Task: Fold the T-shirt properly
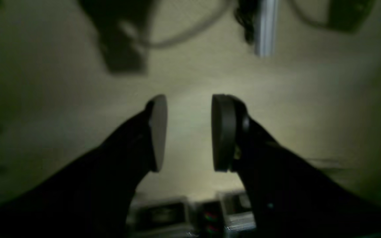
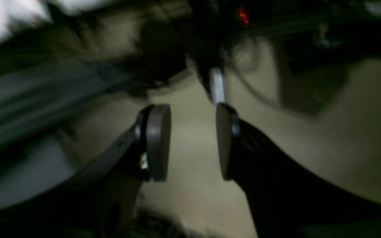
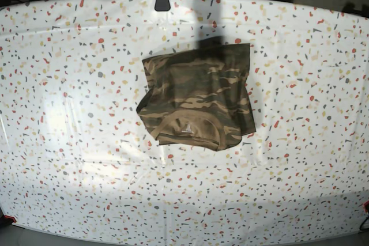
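The camouflage T-shirt (image 3: 199,96) lies folded into a rough rectangle in the middle of the speckled table (image 3: 69,113), its pale neck label (image 3: 188,126) facing the near edge. Neither arm shows in the base view. In the left wrist view my left gripper (image 1: 189,132) stands open over a blurred pale floor, nothing between its pads. My right gripper (image 2: 193,142) is open too in the right wrist view, its pads apart and empty. The T-shirt shows in neither wrist view.
A small dark clip (image 3: 162,2) sits at the table's far edge. Cables and a metal strut (image 1: 266,26) hang in the left wrist view; dark equipment with a red light (image 2: 242,15) fills the top of the right wrist view.
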Tool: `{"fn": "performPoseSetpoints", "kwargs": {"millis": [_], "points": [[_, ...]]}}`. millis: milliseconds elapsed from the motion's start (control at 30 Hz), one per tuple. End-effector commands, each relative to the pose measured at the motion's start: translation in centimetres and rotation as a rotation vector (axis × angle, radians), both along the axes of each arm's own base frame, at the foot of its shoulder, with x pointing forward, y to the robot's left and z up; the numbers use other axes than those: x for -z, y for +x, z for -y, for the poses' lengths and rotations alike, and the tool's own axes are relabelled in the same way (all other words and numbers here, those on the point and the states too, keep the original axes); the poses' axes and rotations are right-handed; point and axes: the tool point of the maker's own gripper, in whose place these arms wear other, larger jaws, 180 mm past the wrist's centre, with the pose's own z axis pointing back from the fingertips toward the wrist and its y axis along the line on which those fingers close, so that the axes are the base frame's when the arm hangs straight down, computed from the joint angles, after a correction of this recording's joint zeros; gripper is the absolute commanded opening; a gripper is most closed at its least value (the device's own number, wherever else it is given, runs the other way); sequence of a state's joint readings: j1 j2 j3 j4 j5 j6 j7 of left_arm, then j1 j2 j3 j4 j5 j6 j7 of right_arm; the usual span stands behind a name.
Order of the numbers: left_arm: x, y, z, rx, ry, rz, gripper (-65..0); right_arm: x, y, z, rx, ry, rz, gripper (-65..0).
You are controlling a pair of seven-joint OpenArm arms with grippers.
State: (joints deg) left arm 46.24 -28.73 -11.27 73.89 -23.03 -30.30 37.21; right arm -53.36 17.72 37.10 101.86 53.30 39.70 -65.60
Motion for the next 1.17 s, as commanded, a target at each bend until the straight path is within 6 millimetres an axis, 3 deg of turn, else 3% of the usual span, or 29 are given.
{"fn": "performPoseSetpoints", "kwargs": {"millis": [0,67,167,267,333,433,567,833,1133], "points": [[1.1,-0.9,-0.5,-0.067,-0.005,-0.018,-43.0,0.9,-1.2,0.5,-0.020,-0.005,-0.041,-41.9],[4.1,-1.8,-0.1,-0.212,-0.014,-0.032,-43.0,3.9,-4.3,1.0,-0.057,-0.018,-0.133,-41.9],[7.3,-1.3,0.5,-0.330,-0.004,0.000,-43.0,7.8,-9.2,1.1,-0.152,-0.034,-0.253,-41.9],[9.2,0.1,2.1,-0.355,-0.017,0.002,-43.1,11.4,-11.1,0.5,-0.223,-0.038,-0.288,-41.9],[10.1,1.0,2.7,-0.316,0.001,0.003,-43.7,13.9,-10.1,-1.0,-0.163,-0.007,-0.247,-41.9],[10.9,2.1,1.1,-0.359,0.146,0.038,-47.6,17.0,-7.9,-3.6,-0.074,0.024,-0.201,-41.9],[10.8,2.7,0.9,-0.359,0.162,0.049,-47.6,19.3,-5.9,-6.1,-0.034,0.043,-0.179,-41.9],[11.1,2.9,1.8,-0.366,0.148,0.064,-47.6,20.1,0.4,-6.6,0.009,0.038,-0.002,-41.9],[11.3,2.3,3.2,-0.371,0.128,0.038,-47.6,20.1,1.3,-6.6,0.019,0.043,0.008,-41.9]]}}
